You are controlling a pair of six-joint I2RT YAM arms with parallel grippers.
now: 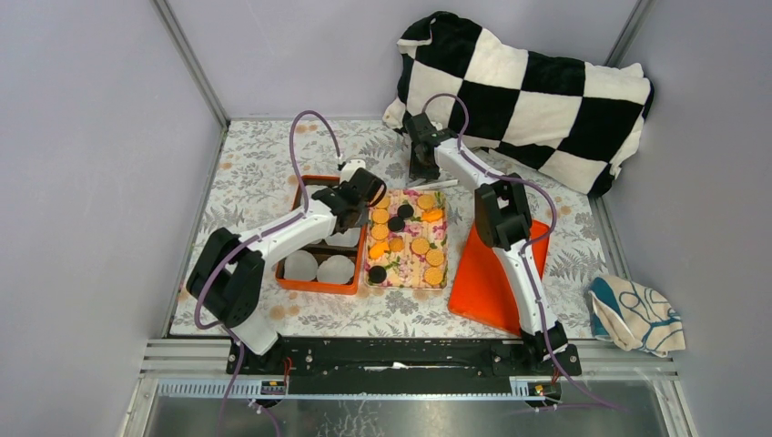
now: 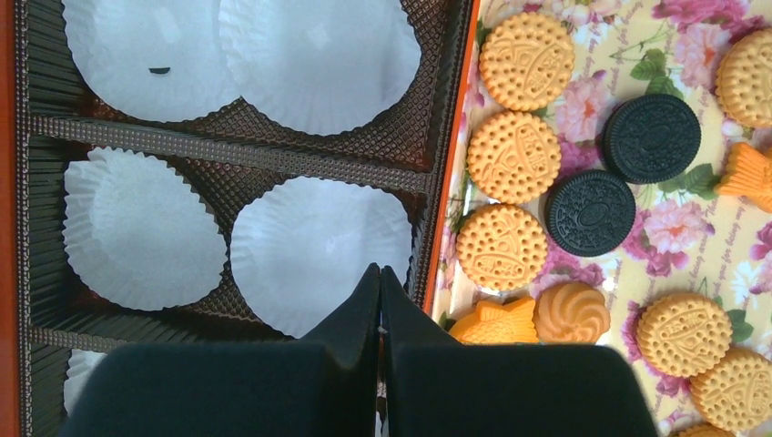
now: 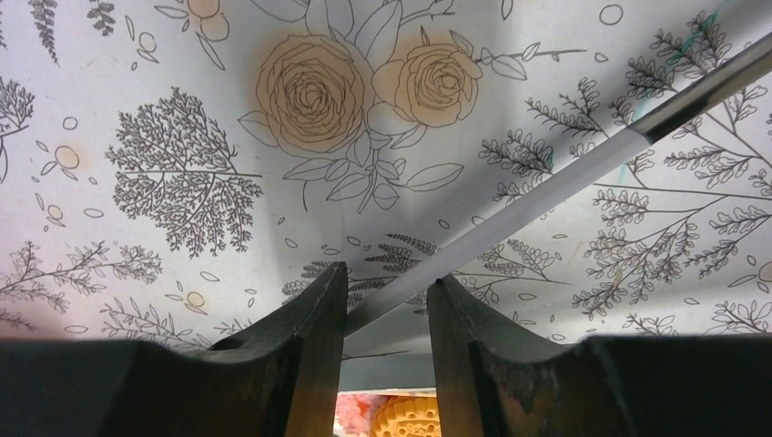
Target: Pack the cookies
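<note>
The cookies [image 1: 420, 245], small flat round discs, mostly golden-orange and a few black, lie loose on the rectangular floral-patterned tray [image 1: 407, 284] at the middle of the table; in the left wrist view the cookies [image 2: 519, 155] sit in rough rows on the tray's pink-flowered surface [image 2: 583, 100], with two fish-shaped orange pieces among them; every cookie in view is on the tray. Just left of the tray, touching it along one side, stands the orange rectangular box with a brown divided insert [image 1: 314, 286]; white pleated paper cups [image 2: 319, 246] sit in its compartments [image 2: 246, 155].

The left gripper [image 2: 380, 282] hangs above the box's right-hand rim, its two black fingers pressed together with nothing between them; from above, the left gripper [image 1: 364, 194] sits over the seam of box and tray.

The right gripper [image 3: 387, 300] is low over the grey leaf-printed tablecloth [image 3: 182, 164] at the tray's far end; its fingers stand partly apart, with a thin white-and-dark rod [image 3: 546, 187] running slantwise between them; whether they pinch the rod I cannot tell.

A black-and-white chequered cushion [image 1: 528, 91] lies at the back; a flat orange sheet [image 1: 492, 273] lies right of the tray.
</note>
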